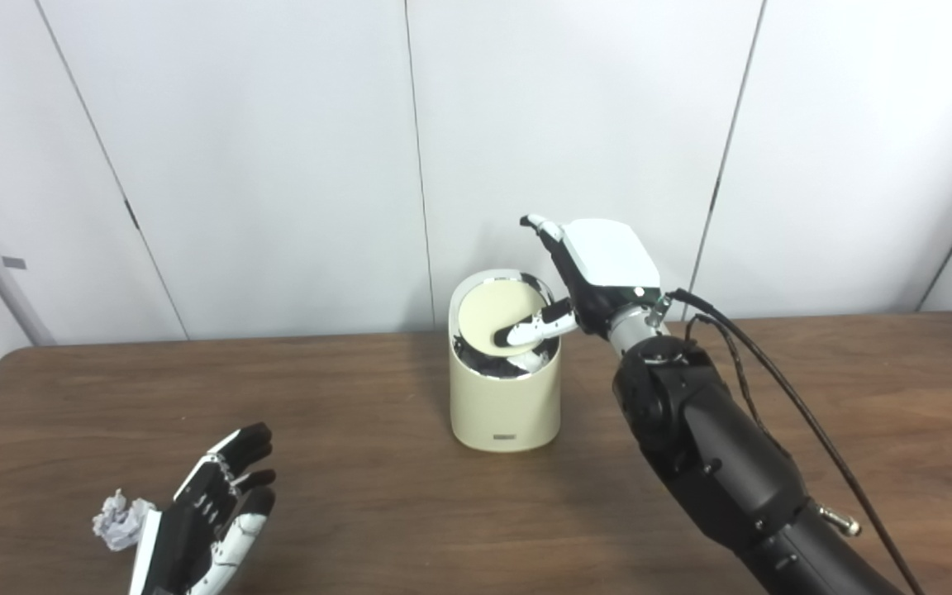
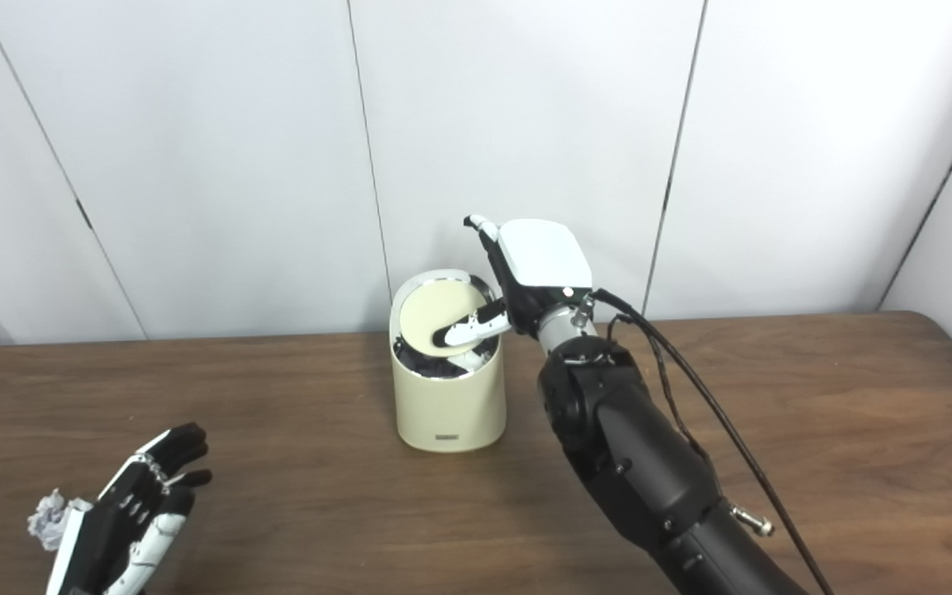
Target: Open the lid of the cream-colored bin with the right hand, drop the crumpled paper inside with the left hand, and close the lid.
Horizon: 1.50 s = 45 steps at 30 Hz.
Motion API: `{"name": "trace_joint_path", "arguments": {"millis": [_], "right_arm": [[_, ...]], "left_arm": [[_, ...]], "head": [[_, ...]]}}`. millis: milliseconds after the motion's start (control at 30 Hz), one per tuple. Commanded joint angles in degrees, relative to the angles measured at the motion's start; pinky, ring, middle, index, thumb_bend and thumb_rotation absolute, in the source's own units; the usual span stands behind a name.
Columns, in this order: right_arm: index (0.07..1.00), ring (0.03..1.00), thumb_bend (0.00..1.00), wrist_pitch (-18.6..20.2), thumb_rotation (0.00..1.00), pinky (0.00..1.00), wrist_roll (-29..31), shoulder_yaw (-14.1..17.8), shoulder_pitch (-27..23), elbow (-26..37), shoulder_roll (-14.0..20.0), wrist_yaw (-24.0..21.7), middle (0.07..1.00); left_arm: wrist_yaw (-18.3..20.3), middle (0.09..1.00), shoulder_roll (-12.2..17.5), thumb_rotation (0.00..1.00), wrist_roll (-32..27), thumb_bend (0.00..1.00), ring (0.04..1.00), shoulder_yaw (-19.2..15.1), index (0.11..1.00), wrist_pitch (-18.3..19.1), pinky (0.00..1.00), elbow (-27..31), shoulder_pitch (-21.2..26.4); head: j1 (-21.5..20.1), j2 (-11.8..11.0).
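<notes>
One cream-colored bin (image 1: 505, 397) stands upright on the brown table (image 1: 856, 388), toward the far edge and roughly centre. One round lid (image 1: 492, 318) sits in its top, tilted, its near edge dipped into the opening so a dark gap and a shiny rim show around it. One crumpled paper (image 1: 119, 521) lies on the table at the near left. Two hands are in play.

The right hand (image 1: 587, 277) is up at the bin, just beside its right rim and a little above it, the white back plate facing the cameras. One finger reaches leftward over the opening, and its tip (image 1: 513, 335) rests on the lid's right half, seemingly pressing it. Another finger points up and away toward the wall. The fingers are spread and wrap around nothing; the hand only touches the lid. A black cable trails from the wrist down along the forearm.

Down at the near left, the left hand (image 1: 211, 516) hangs well above the table, fingers straight and apart, pointing toward the far side, holding nothing. The paper lies below it, to its left; whether they touch, I cannot tell. Paper and bin are well apart, with bare wood between them.
</notes>
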<state>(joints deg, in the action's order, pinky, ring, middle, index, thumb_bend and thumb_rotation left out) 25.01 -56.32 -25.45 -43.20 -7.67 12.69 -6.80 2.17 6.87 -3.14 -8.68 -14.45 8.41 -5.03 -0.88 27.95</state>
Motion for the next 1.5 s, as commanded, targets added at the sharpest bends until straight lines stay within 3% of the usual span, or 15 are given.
{"name": "trace_joint_path", "arguments": {"millis": [0, 233, 367, 467, 633, 900, 1033, 1200, 1467], "right_arm": [[0.895, 0.83, 1.0, -0.5, 0.46, 0.79, -1.0, -0.2, -0.8, -1.0, 0.2, -0.4, 0.857], [0.898, 0.818, 0.97, -1.0, 0.49, 0.75, 1.6, 2.4, -1.7, 0.7, -0.3, -0.2, 0.852], [0.913, 0.828, 0.94, 0.4, 0.5, 0.72, 7.0, 6.4, -2.3, 3.2, -1.4, -2.5, 0.872], [0.919, 0.843, 0.92, 1.7, 0.56, 0.73, 8.8, 9.2, -2.4, 5.2, -2.5, -4.2, 0.888], [0.925, 0.87, 0.94, 1.9, 0.76, 0.74, 7.7, 11.6, -1.6, 6.9, -3.6, -5.4, 0.909], [0.906, 0.838, 0.91, 1.7, 0.85, 0.69, 9.5, 13.4, 0.6, 9.0, -4.4, -4.7, 0.89], [0.901, 0.753, 0.86, 0.7, 0.92, 0.58, 12.7, 14.9, 2.4, 11.4, -4.4, -4.3, 0.853], [0.908, 0.821, 0.83, -1.9, 0.93, 0.67, 19.0, 17.4, 5.3, 14.3, -4.2, -3.3, 0.894], [0.943, 0.844, 0.88, -3.6, 0.97, 0.71, 23.1, 18.7, 11.2, 19.3, -2.9, -1.7, 0.908]], "left_arm": [[-0.2, 0.829, 0.5, 0.59, -0.6, 0.74, 0.829, -0.2, 0.808, -1.4, 0.74, 1.9, 0.8], [-0.2, 0.838, 0.7, 0.6, -0.1, 0.72, 0.837, -0.2, 0.807, -1.6, 0.74, 1.3, 1.0], [-0.3, 0.832, 0.7, 0.59, 0.0, 0.72, 0.832, -0.3, 0.806, -1.8, 0.74, 1.0, 1.0], [-0.3, 0.827, 0.7, 0.6, -0.1, 0.74, 0.829, -0.2, 0.801, -1.3, 0.73, 1.3, 1.0], [-0.3, 0.829, 0.8, 0.58, 0.0, 0.72, 0.831, -0.2, 0.805, -1.4, 0.74, 1.0, 0.9], [-0.1, 0.826, 0.9, 0.59, 0.2, 0.74, 0.832, 0.0, 0.801, -1.6, 0.72, 1.1, 0.8], [0.0, 0.826, 0.9, 0.58, 0.1, 0.71, 0.83, 0.0, 0.805, -1.7, 0.73, 0.9, 0.7], [0.2, 0.825, 1.1, 0.59, 0.0, 0.72, 0.833, 0.0, 0.804, -2.1, 0.74, 0.5, 0.7], [0.1, 0.827, 1.0, 0.58, -0.3, 0.73, 0.836, -0.1, 0.801, -1.1, 0.73, 1.2, 0.6]], "head": [[-0.1, 0.0], [-0.3, -0.4], [-0.4, -0.5], [-0.5, -0.6], [-0.4, -0.7], [-0.4, -0.9], [-0.4, -0.8], [-0.5, -0.8], [-0.6, -0.7]]}}
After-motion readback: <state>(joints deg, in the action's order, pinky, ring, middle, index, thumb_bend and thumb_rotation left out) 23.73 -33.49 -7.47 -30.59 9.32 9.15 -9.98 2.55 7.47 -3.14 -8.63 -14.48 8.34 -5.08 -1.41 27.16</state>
